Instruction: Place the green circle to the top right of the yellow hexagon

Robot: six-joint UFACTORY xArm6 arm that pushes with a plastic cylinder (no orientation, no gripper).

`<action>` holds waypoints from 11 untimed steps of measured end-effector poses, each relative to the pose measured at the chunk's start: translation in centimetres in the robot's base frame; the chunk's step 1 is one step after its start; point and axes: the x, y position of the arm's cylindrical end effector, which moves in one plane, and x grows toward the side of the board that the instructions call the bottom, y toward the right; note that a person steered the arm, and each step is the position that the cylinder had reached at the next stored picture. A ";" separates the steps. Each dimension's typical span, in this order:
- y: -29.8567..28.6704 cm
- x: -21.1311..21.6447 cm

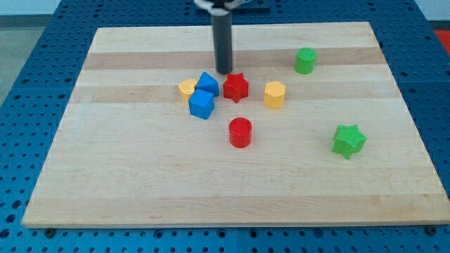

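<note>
The green circle [305, 60] is a short green cylinder at the view's upper right of the wooden board [140, 183]. The yellow hexagon [275, 94] lies below and to the left of it, with a gap between them. My tip [224, 72] is at the end of the dark rod, near the board's top middle. It stands just above the red star [236, 87] and the upper blue block [207, 83], well left of the green circle.
A second blue block [201, 105] and a yellow block [187, 88] cluster left of the red star. A red cylinder [240, 132] sits below the cluster. A green star [349, 140] lies at the view's right.
</note>
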 end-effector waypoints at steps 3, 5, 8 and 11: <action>23.6 -7.6; 18.4 -1.1; 14.3 9.4; 20.8 -4.7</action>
